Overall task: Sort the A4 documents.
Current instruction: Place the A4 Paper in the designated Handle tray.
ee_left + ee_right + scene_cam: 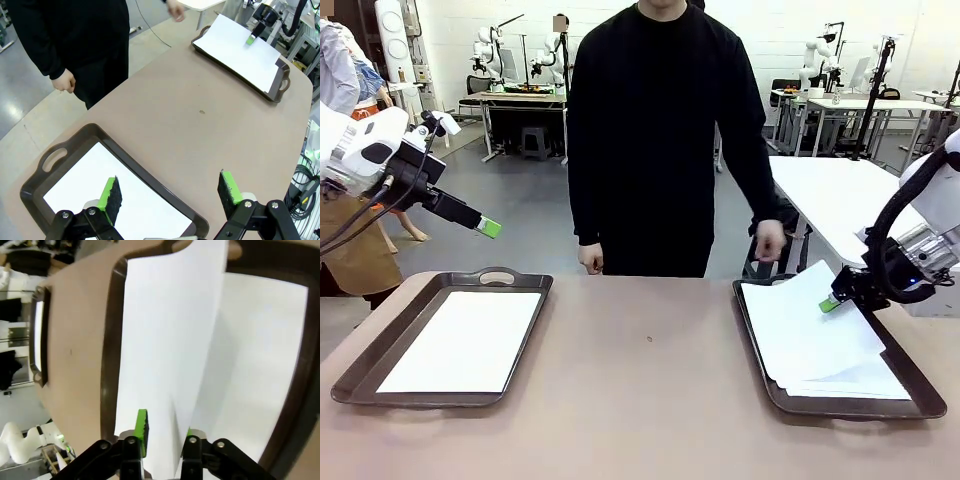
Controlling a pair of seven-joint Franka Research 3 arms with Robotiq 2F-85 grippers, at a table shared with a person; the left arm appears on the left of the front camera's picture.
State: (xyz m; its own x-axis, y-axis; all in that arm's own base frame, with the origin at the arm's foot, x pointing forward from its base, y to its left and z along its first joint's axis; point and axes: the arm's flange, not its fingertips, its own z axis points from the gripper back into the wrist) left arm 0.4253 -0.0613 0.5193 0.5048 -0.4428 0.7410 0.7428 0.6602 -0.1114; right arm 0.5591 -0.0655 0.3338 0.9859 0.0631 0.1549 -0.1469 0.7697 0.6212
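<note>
A white A4 document (465, 340) lies flat in the left dark tray (380, 345). The right tray (752, 345) holds a stack of A4 documents (855, 378). Its top sheet (800, 325) is askew, with its far corner lifted. My right gripper (830, 303) is at that sheet's right edge. In the right wrist view the sheet (170, 340) rises between the two green pads (142, 432), which stand apart and do not pinch it. My left gripper (486, 227) hangs open in the air above the left tray, its fingers (112, 197) wide with nothing between them.
A person in black stands at the table's far edge, one hand (770, 240) hanging near the right tray's far corner and the other (590, 260) by the table edge. Bare brown tabletop (640, 370) lies between the trays.
</note>
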